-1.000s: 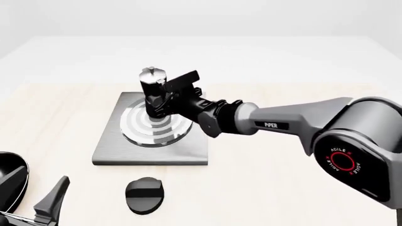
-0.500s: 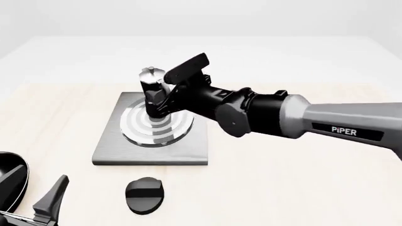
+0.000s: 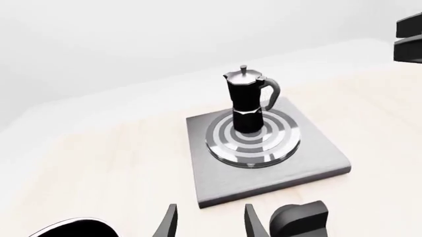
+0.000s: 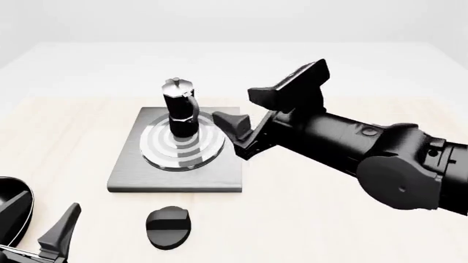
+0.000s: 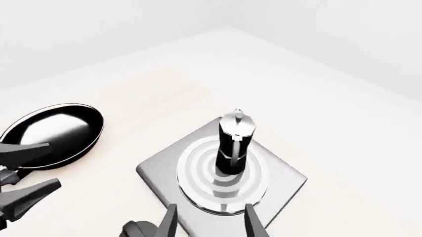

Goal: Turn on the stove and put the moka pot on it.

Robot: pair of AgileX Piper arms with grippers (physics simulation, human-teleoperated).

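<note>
The black moka pot (image 4: 179, 111) with its silver lid stands upright on the silver burner rings of the grey stove slab (image 4: 175, 176). It also shows in the left wrist view (image 3: 248, 101) and the right wrist view (image 5: 232, 143). My right gripper (image 4: 232, 134) is open and empty, just right of the pot and apart from it; its fingertips (image 5: 170, 217) show spread. The black oval knob (image 4: 168, 226) lies in front of the stove. My left gripper (image 4: 60, 233) is open and empty at the near left, left of the knob (image 3: 300, 219).
A black pan (image 4: 11, 211) lies at the near left edge beside the left gripper; it also shows in the right wrist view (image 5: 56, 132). The right arm (image 4: 365, 148) reaches across the table's right half. The pale table (image 4: 329, 219) extends far back.
My right gripper has let go of the moka pot and drawn back to the right. The pot stays upright on the burner. The left arm has not moved.
</note>
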